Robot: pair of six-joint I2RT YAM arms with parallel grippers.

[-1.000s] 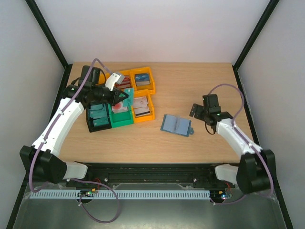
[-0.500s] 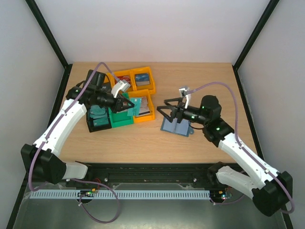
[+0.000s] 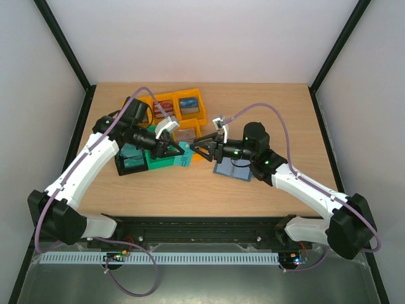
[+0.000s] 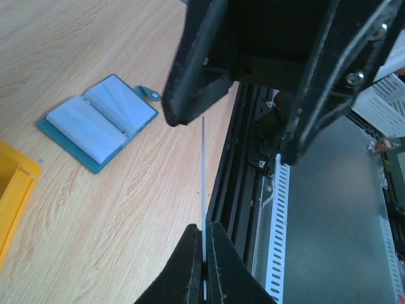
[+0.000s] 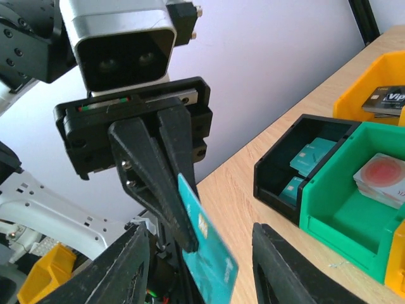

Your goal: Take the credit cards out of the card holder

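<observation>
Left gripper [image 3: 171,150] is pinched flat on a teal card [image 5: 212,254], holding it off the table with its long axis pointing toward the table's front edge. The right one faces it nose to nose, jaws spread wide and holding nothing, and the card's free edge faces that gap. I judge it's a handover, and closing on the free edge is the next call. The card holder [image 4: 98,123] lies open and flat on the table under the right arm, beside the yellow bin [image 5: 354,218].
</observation>
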